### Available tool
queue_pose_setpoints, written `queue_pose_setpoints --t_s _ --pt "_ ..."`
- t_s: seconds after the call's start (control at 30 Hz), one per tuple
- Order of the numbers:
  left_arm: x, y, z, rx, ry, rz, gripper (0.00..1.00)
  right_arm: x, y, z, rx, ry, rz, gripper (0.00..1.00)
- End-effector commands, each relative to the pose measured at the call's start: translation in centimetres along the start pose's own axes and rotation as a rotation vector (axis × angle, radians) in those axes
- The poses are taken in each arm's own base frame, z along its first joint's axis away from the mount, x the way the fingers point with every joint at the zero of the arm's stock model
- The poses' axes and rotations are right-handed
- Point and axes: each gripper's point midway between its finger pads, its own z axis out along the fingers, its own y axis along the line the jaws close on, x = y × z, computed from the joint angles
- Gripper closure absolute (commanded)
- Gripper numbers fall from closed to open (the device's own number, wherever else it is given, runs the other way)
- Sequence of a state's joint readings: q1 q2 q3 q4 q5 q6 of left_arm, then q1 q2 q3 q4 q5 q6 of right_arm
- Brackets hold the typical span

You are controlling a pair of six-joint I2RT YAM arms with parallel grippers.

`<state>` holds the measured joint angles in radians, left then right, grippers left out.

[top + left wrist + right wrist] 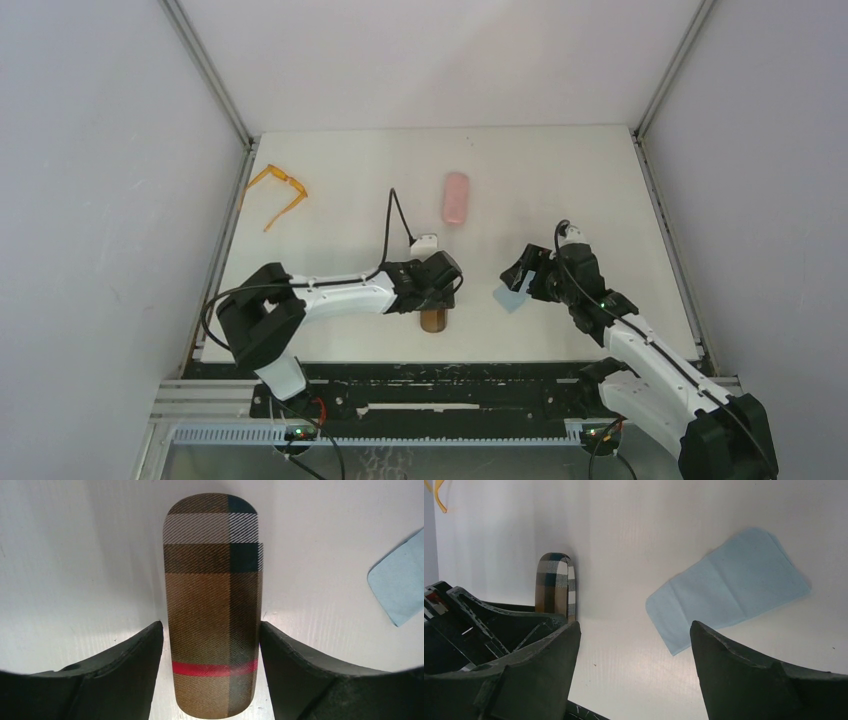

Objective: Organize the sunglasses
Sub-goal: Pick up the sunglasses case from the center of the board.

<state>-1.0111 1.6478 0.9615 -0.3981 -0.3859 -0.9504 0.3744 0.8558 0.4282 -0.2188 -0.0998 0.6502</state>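
The orange-framed sunglasses (pixel 280 190) lie unfolded at the table's far left; a sliver of them shows in the right wrist view's top corner (pixel 442 502). My left gripper (pixel 437 298) points down over a brown plaid case (pixel 212 605) near the front edge. Its jaws straddle the case (pixel 433 320): the right finger (pixel 300 670) sits against its side, and a thin gap shows beside the left finger (pixel 125 670). My right gripper (pixel 518 272) is open with nothing in it, hovering by a light-blue cloth (pixel 729 585).
A pink oblong case (pixel 456 197) lies at the table's far middle. The light-blue cloth (pixel 510 297) lies flat between the two grippers and shows at the right of the left wrist view (pixel 400 580). The plaid case (pixel 555 582) is just left of the right gripper (pixel 634 625).
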Motion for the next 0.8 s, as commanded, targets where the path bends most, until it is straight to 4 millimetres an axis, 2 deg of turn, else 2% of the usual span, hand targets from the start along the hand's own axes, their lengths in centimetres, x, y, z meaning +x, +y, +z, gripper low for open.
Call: queue_pose_setpoints --t_s 0.0,0.13,0.3,0.47,0.5,0.53,0.63,0.7,0.77 --pt "0.0 0.0 0.5 0.0 -0.001 0.011 0.25 -1.3 0.9 0.0 -0.039 -0.043 -0.018 0.21" --pt "-0.2 -0.1 0.5 -0.005 -0.002 0.026 0.25 -1.2 0.8 0.1 -0.037 -0.04 -0.021 0.21" --pt "-0.3 -0.1 0.5 -0.01 -0.003 0.041 0.32 -1.3 0.9 0.0 -0.04 -0.043 -0.023 0.21" --pt "-0.9 -0.1 0.0 -0.001 -0.021 0.051 0.52 -1.4 1.2 -0.4 -0.057 -0.049 -0.046 0.21" --pt "-1.1 -0.2 -0.3 0.005 -0.03 0.053 0.59 -1.5 1.4 -0.6 -0.069 -0.053 -0.057 0.21" --pt "-1.5 -0.3 -0.7 0.016 -0.043 0.055 0.62 -1.6 1.7 -0.8 -0.084 -0.057 -0.07 0.21" --pt "-3.1 -0.8 -2.7 0.082 -0.098 0.054 0.83 -2.2 2.4 -1.8 -0.118 -0.088 -0.114 0.19" --pt "-4.6 -1.5 -5.1 0.16 -0.156 0.049 0.97 -3.0 3.1 -2.7 -0.151 -0.127 -0.14 0.18" --pt "-6.0 -2.3 -7.7 0.265 -0.212 0.047 1.0 -3.8 4.1 -3.7 -0.197 -0.176 -0.162 0.16"
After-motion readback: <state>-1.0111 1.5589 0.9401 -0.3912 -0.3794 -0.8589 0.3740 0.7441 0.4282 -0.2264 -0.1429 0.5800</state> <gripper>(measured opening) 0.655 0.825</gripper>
